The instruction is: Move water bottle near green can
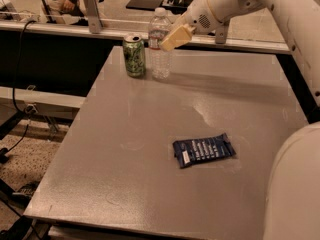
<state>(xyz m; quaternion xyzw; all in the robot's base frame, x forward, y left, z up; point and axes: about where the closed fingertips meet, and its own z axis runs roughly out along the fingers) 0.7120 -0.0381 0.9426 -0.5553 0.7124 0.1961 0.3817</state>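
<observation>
The water bottle (160,64) is clear and ribbed with a white cap. It stands upright at the table's far edge, just right of the green can (134,56), with a small gap between them. My gripper (166,41) reaches in from the upper right and is partly open at the water bottle at about mid-height. One tan finger (176,36) shows in front of the bottle; the other is hidden behind it. I cannot tell whether the bottle's base touches the table.
A flat dark blue snack wrapper (203,150) lies on the grey table (150,149), right of centre. My white arm (260,4) spans the upper right. A rail with posts (91,4) runs behind the table. Cables hang at the left.
</observation>
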